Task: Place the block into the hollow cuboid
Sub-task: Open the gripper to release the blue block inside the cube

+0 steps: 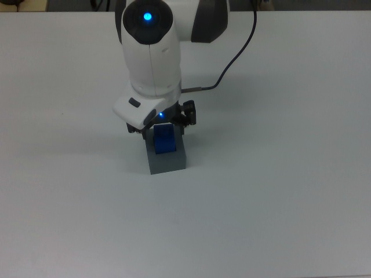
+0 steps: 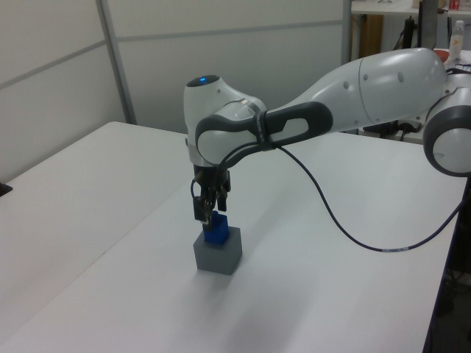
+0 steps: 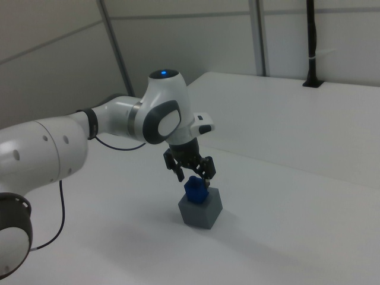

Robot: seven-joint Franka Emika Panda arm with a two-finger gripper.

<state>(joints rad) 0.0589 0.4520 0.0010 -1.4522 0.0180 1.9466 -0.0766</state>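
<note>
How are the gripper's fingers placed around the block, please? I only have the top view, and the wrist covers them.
Observer: In the right view the gripper is open, with one finger out to each side just above the block.
Operator: Thank you. Could you tell me whether the block is seated in the hollow cuboid?
Observer: In the left view its lower part sits inside the recess of the hollow cuboid, and its top stands out above the rim.
</note>
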